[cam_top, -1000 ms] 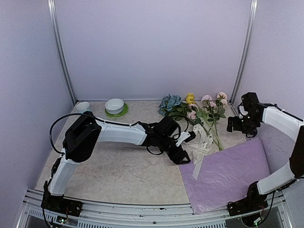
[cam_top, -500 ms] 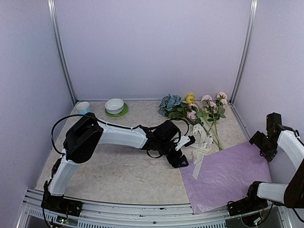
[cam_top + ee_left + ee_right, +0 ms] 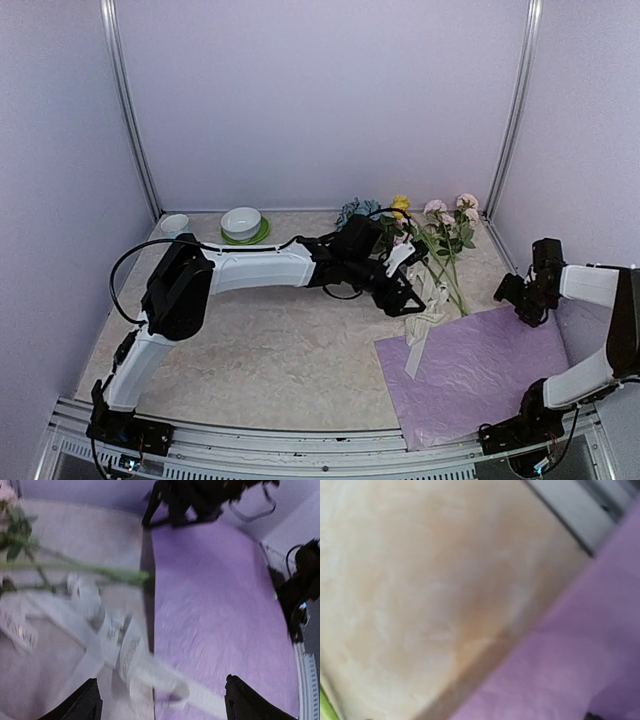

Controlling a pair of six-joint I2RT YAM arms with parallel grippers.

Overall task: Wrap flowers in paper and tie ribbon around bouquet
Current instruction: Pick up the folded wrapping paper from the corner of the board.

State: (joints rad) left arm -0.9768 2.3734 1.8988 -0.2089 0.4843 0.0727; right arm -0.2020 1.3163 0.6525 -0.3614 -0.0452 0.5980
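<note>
The flowers (image 3: 440, 235) lie at the back right of the table, heads toward the far wall, and one green stem (image 3: 100, 572) crosses the left wrist view. A cream ribbon (image 3: 424, 315) lies tangled from the stems onto the lilac paper (image 3: 480, 370). My left gripper (image 3: 408, 298) hovers over the ribbon (image 3: 125, 650) beside the paper's left edge (image 3: 215, 605), open, its fingertips (image 3: 90, 702) wide apart and holding nothing. My right gripper (image 3: 518, 298) hangs low at the paper's far right corner. The right wrist view is blurred, showing table and paper (image 3: 570, 660) but no jaws.
A white bowl on a green saucer (image 3: 243, 225) and a small cup (image 3: 174, 223) stand at the back left. The lavender enclosure walls and metal posts (image 3: 512, 130) stand close behind the flowers and to the right of the paper.
My left gripper has swung right and toward the back, from beside the ribbon to over it near the stems. My right arm has dropped from near the flower heads to the paper's far right corner.
</note>
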